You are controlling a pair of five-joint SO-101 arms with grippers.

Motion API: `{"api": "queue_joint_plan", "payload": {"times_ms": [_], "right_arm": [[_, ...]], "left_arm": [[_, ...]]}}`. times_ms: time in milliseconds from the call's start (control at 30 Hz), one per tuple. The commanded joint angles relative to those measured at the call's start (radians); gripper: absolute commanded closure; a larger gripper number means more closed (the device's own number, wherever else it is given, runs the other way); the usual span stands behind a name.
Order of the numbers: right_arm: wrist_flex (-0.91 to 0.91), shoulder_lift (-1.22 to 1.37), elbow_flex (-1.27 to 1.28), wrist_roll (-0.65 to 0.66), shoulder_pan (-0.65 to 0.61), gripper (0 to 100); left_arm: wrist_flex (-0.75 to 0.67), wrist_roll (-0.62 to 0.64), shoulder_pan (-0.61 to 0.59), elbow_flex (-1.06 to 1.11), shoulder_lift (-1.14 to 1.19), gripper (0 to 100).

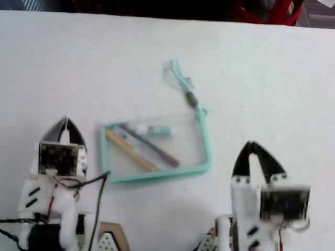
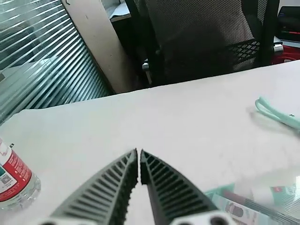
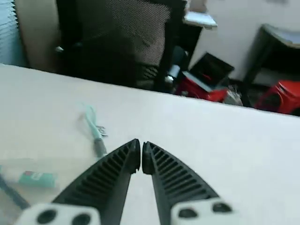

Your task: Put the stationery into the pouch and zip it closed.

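1. Resting near the table's front edge, the left gripper (image 1: 65, 122) has its fingers pressed together on nothing. The right gripper (image 1: 251, 145) is likewise closed and empty.
2. The pouch (image 1: 157, 174) lies flat between them, at 3 o'clock from the left gripper and 9 o'clock from the right. It touches neither, which looks like a stand-off pose rather than a grasp.
3. Inside the pouch lie a yellow pencil (image 1: 131, 150), a dark pen (image 1: 152, 146) and a small teal-and-white piece (image 1: 152, 130), so the loading looks done.
4. The zip pull (image 1: 191, 99) and its teal strap (image 1: 178, 73) trail toward 11 o'clock from the pouch's far right corner. That is likely where a closing stroke ends, though I cannot tell whether the zip is fully shut.
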Motion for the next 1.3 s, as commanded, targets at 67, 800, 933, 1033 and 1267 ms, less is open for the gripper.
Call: {"api": "queue_joint_plan", "payload": {"times_ms": [67, 800, 933, 1033, 1267], "right_arm": [[-0.249, -0.001, 0.342, -0.006, 0.05, 98.1], [-0.097, -0.065, 0.934, -0.005, 0.007, 98.1], [-0.097, -0.065, 0.934, -0.003, 0.007, 98.1], [-0.097, -0.065, 0.934, -0.003, 0.002, 98.1], [-0.097, -0.065, 0.934, -0.003, 0.002, 98.1]], "left_arm": [[-0.269, 0.005, 0.019, 0.308, -0.007, 97], [0.29, 0.011, 0.015, 0.367, 0.004, 97], [0.284, 0.011, -0.025, 0.393, 0.004, 97], [0.278, 0.011, -0.012, 0.41, 0.004, 97], [0.264, 0.009, 0.013, 0.45, 0.004, 97]]}}
